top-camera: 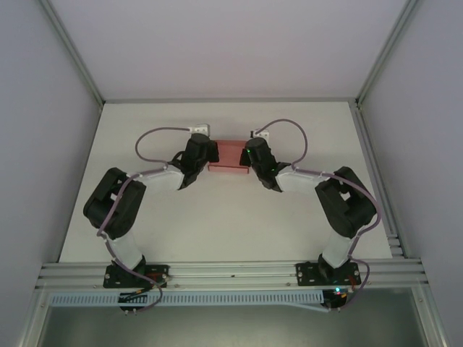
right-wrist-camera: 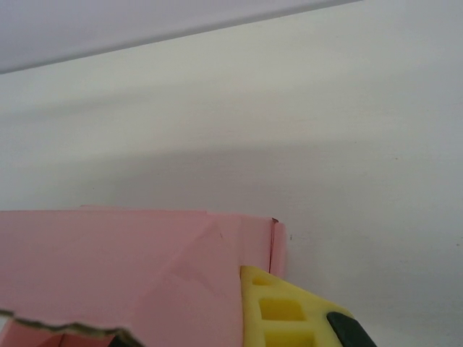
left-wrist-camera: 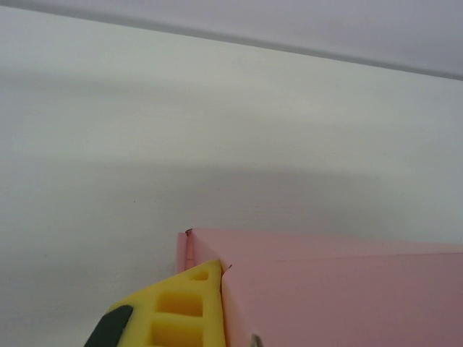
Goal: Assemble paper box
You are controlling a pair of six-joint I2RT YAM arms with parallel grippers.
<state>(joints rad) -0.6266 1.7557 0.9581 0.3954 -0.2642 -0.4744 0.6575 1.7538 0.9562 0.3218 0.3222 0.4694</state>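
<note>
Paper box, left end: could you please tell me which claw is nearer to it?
Left. The left claw is at the left end of the paper box; the right claw is at its opposite end.

The paper box (top-camera: 230, 154) lies on the table (top-camera: 224, 224) toward its far side, midway between left and right. The left gripper (top-camera: 205, 155) touches its left end, the right gripper (top-camera: 252, 157) its right end.

open table (top-camera: 217, 224) before paper box (top-camera: 230, 153), walls (top-camera: 36, 144) flanking
</note>
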